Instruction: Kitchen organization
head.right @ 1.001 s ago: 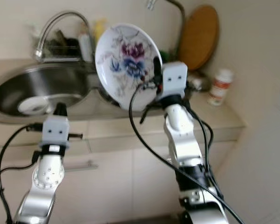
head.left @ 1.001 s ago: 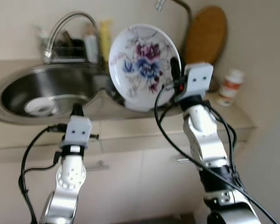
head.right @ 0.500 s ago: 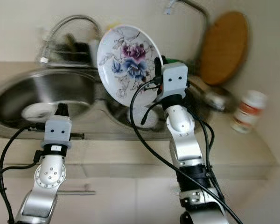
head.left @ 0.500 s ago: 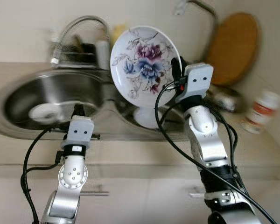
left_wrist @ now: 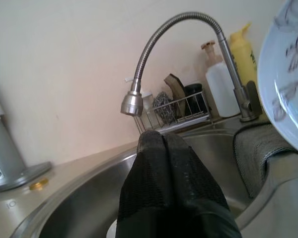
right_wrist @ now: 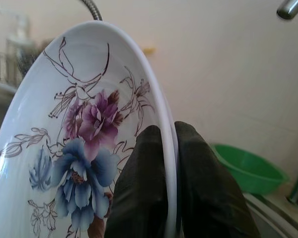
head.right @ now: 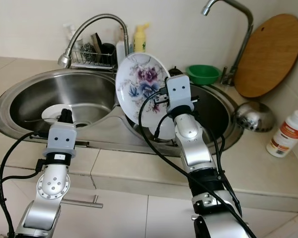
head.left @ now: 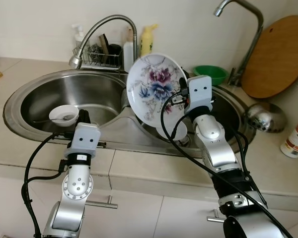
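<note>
Right wrist view shows the right gripper (right_wrist: pixel 169 198) pinching only the rim of the upright plate (right_wrist: pixel 84 148), above the sink (head.left: pixel 109 126); it may slip and break. Left gripper (left_wrist: pixel 161 144) is closed, empty.

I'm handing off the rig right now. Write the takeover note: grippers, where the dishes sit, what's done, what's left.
Right gripper: shut on the rim of the floral plate, held upright on edge above the divide between the two sink basins.
Left gripper: shut, empty, poised at the front edge of the left basin.
Small white bowl lies in the left basin; another white dish sits in the right basin below the plate. Green bowl is behind the right basin.
Done: plate lifted. Left: set it somewhere, then deal with the remaining dishes.
</note>
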Controlling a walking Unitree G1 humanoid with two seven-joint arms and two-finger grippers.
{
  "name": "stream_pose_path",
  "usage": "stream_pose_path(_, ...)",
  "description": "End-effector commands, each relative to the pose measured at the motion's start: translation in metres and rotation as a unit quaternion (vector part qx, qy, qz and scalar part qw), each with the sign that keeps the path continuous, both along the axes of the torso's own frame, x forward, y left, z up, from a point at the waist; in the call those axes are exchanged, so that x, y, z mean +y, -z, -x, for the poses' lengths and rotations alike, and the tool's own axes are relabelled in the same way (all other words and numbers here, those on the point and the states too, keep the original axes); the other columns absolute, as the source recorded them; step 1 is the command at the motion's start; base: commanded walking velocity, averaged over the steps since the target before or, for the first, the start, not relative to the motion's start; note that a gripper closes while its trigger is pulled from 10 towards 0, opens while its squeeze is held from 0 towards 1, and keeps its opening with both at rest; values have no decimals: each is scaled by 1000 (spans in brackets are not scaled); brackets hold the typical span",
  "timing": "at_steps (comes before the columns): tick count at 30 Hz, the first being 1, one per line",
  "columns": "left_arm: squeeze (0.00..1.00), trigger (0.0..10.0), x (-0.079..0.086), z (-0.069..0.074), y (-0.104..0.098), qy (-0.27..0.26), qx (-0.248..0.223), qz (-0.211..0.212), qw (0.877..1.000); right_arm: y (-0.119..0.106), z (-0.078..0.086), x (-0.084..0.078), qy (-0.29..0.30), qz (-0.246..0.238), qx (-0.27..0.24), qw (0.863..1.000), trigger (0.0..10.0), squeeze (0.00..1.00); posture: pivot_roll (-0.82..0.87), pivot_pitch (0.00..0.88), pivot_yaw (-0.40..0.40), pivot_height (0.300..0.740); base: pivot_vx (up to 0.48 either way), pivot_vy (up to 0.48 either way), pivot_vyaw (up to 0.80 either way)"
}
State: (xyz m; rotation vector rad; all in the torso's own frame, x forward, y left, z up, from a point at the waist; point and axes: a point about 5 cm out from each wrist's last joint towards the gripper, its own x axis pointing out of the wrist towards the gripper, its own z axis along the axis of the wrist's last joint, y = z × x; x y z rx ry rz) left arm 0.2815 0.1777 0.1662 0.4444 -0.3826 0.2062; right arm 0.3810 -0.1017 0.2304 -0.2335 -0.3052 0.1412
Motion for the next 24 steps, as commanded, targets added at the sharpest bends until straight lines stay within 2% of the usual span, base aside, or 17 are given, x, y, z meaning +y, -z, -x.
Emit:
stream_pose_path(1,0,10000,0,-1,1,0,0,-3,1000,-4,-5,-2,14,14,5,1000,10000,0,-1,0,-41,740,0,0,0)
stream_pose_path(3,0,10000,0,0,0,1,0,-4,1000,0,-8,-3,17,34,17,999,10000,0,0,0,-41,740,0,0,0)
stream_pose_path(4,0,10000,0,0,1,1,0,-3,1000,6,-11,-2,19,66,31,997,10000,0,-1,0,-39,740,0,0,0)
stream_pose_path(8,0,10000,0,0,1,2,0,-4,1000,10,-15,-3,30,94,38,994,10000,0,3,0,-38,740,0,0,0)
stream_pose_path(14,0,10000,-1,-1,2,6,3,-6,1000,30,-21,-3,29,165,87,982,10000,0,5,0,-36,740,0,0,0)
stream_pose_path(19,0,10000,-1,-1,2,7,4,-7,1000,49,-19,-1,15,167,129,977,10000,0,10,0,-37,740,0,0,0)
stream_pose_path(24,0,10000,-3,0,5,12,14,-9,1000,80,-14,-13,28,195,187,962,10000,0,14,0,-37,740,0,0,0)
